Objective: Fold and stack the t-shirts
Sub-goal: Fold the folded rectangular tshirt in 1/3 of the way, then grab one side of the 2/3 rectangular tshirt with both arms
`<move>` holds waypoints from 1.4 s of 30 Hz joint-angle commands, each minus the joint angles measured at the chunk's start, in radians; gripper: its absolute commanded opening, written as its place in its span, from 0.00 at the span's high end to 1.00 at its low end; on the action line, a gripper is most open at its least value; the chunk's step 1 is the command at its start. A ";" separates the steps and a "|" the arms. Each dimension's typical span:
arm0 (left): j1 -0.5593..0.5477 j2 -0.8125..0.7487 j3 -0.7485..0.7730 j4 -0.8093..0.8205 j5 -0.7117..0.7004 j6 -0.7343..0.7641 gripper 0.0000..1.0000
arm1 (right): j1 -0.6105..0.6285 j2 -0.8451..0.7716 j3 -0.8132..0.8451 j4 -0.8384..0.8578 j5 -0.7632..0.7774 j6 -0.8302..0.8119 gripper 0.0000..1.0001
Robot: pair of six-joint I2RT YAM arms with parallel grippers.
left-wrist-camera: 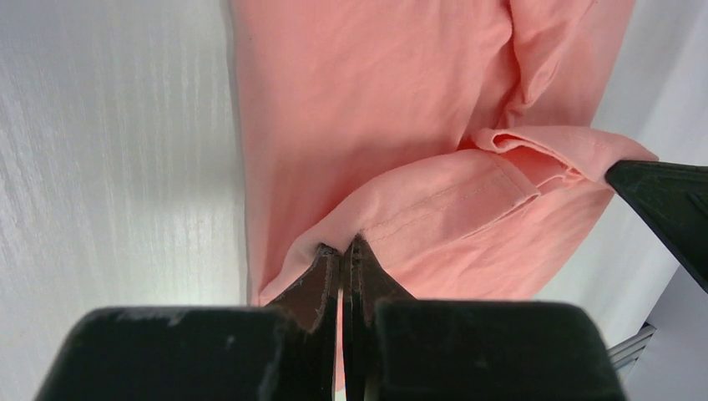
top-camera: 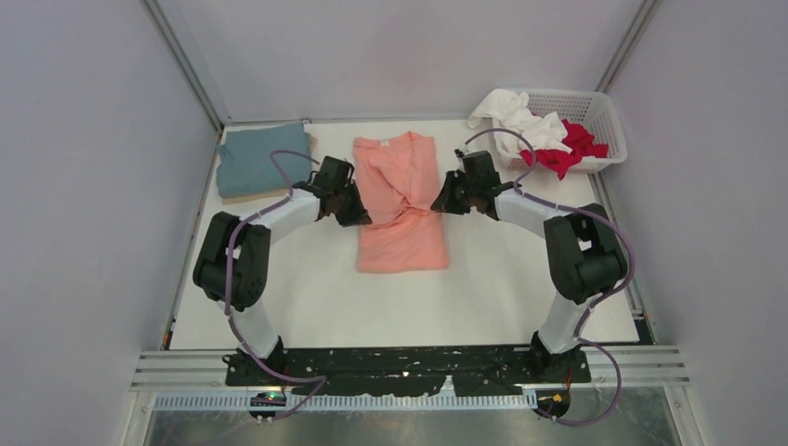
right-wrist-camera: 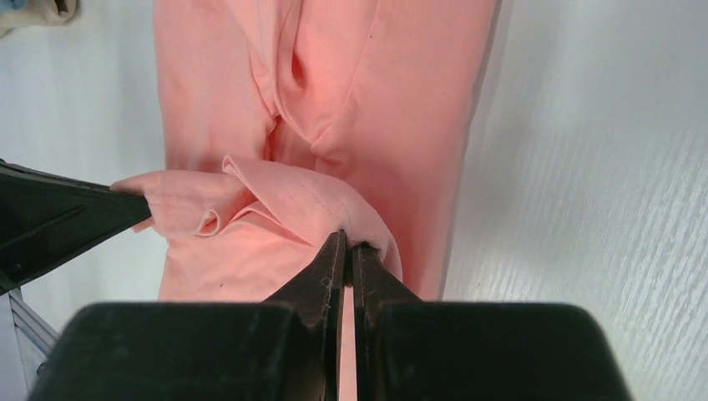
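The salmon-pink t-shirt [top-camera: 401, 243] lies centre-frame, long axis top-to-bottom, its raised hem pinched at the 2 side edges by the left gripper [top-camera: 361, 214] and right gripper [top-camera: 439, 202], both equally near.

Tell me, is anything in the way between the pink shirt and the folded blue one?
Nothing visible lies on the table between the pink shirt and the blue shirt; only the left arm reaches across that gap. The left gripper and right gripper are both shut on the pink shirt's edge.
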 commanded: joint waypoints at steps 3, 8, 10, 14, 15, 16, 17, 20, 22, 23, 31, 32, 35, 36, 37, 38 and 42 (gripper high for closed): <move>0.020 0.030 0.056 -0.005 -0.005 -0.014 0.99 | -0.026 0.085 0.118 0.042 -0.040 -0.047 0.86; 0.029 0.014 0.053 0.008 -0.034 -0.023 0.55 | -0.029 0.113 0.199 -0.022 -0.007 -0.099 0.56; 0.036 -0.016 0.050 0.001 -0.040 -0.022 0.34 | -0.029 0.085 0.214 -0.076 0.060 -0.125 0.37; 0.035 -0.126 -0.025 -0.007 -0.066 -0.011 0.01 | -0.029 -0.031 0.149 -0.098 0.121 -0.123 0.09; 0.035 -0.156 -0.058 -0.005 -0.062 -0.010 0.00 | -0.028 -0.054 0.089 -0.090 0.121 -0.115 0.05; 0.034 -0.184 -0.094 -0.005 -0.045 -0.006 0.00 | -0.028 -0.107 0.056 -0.071 0.111 -0.097 0.02; 0.032 -0.219 -0.131 -0.006 -0.027 0.001 0.00 | -0.028 -0.135 -0.017 -0.062 0.102 -0.087 0.01; 0.008 -0.281 -0.243 -0.006 0.021 0.011 0.00 | -0.027 -0.260 -0.177 -0.003 0.005 -0.024 0.00; -0.024 -0.310 -0.309 0.005 0.047 0.003 0.00 | -0.024 -0.320 -0.292 0.042 -0.072 0.026 0.01; -0.041 -0.319 -0.337 0.016 0.057 -0.006 0.00 | -0.021 -0.336 -0.351 0.051 -0.090 0.040 0.02; -0.075 -0.281 -0.438 0.128 0.066 -0.062 0.28 | -0.001 -0.361 -0.499 0.089 -0.125 0.109 0.23; -0.075 -0.265 -0.434 0.131 0.077 -0.065 0.35 | 0.001 -0.353 -0.510 0.100 -0.127 0.113 0.27; -0.077 -0.239 -0.440 0.152 0.087 -0.075 0.42 | 0.001 -0.329 -0.526 0.133 -0.148 0.128 0.38; -0.076 -0.232 -0.440 0.152 0.081 -0.074 0.45 | 0.001 -0.325 -0.529 0.136 -0.149 0.130 0.40; -0.077 -0.225 -0.438 0.150 0.077 -0.073 0.47 | 0.002 -0.316 -0.529 0.139 -0.151 0.129 0.41; -0.077 -0.218 -0.436 0.153 0.081 -0.072 0.50 | 0.003 -0.310 -0.527 0.140 -0.152 0.130 0.44; -0.083 -0.191 -0.433 0.176 0.101 -0.071 0.70 | 0.006 -0.280 -0.526 0.153 -0.167 0.126 0.53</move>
